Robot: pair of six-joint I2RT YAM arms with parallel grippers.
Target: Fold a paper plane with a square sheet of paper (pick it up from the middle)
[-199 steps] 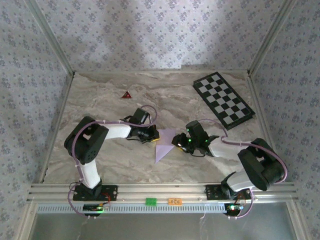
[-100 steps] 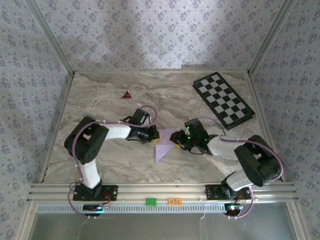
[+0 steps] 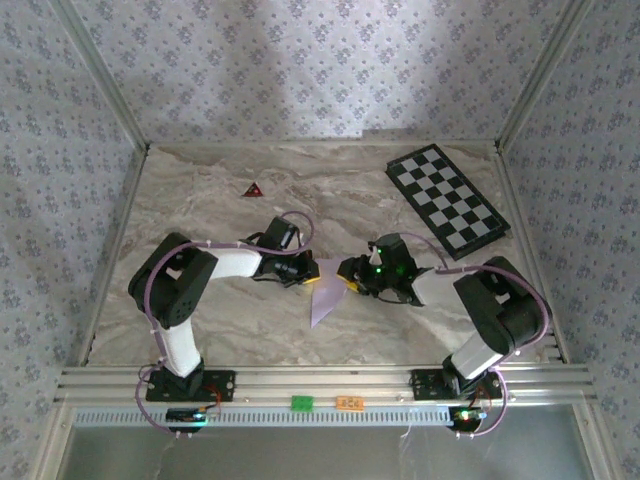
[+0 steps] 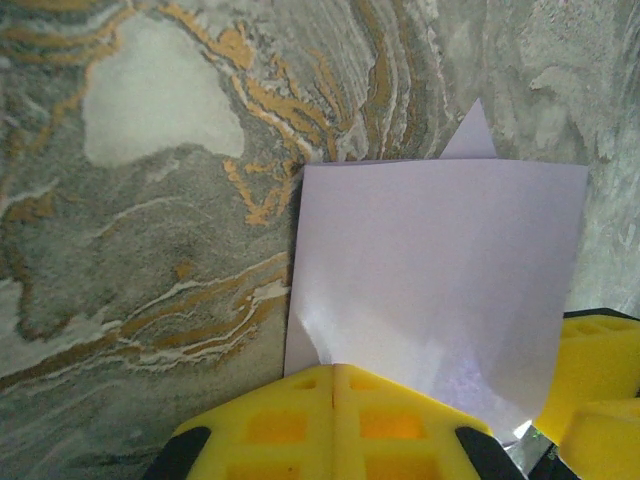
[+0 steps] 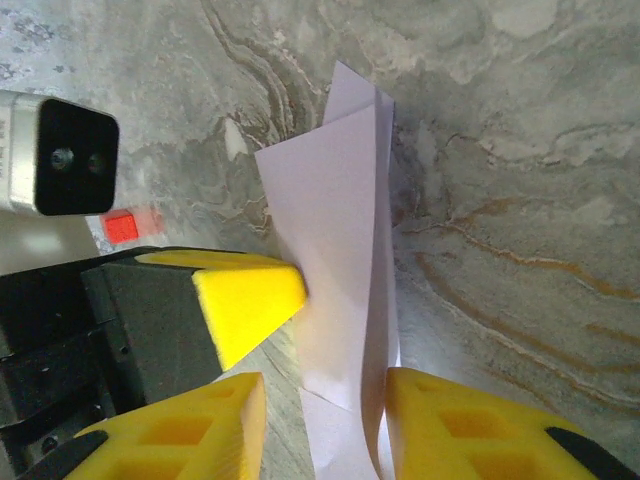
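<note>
A small booth is seen from above. Wallpaper (image 3: 300,60), pale grey-lilac with a small flower print, covers its left, back and right sides, and bare metal posts (image 3: 100,80) slant up at the corners. The table (image 3: 200,210) has a marbled top of grey and beige swirls, with rusty orange veins in the wrist views. A metal rail (image 3: 320,382) runs along its near edge and carries a green tag (image 3: 301,402) and an orange tag (image 3: 350,402).

Toward the back left of the table lies a small dark red triangle (image 3: 253,189), well apart from everything else. The left arm (image 3: 175,285) bends in from the near left. The left pincer (image 3: 308,274) is low at the table's middle, its yellow fingers (image 4: 290,420) pressed together. Their tips meet the left edge of the square sheet of paper (image 3: 323,298). I cannot tell whether the paper is nipped between them.

The paper is pale lilac and partly folded. It lies near the centre of the table between the two pincers, with a point toward the near edge.

The right pincer (image 5: 325,400) comes in from the right, its fingers apart. A raised fold of the paper (image 5: 335,230) stands in the gap between them, touching one finger.

At the back right a black-and-white checkered board (image 3: 446,200) lies flat, set at an angle.
</note>
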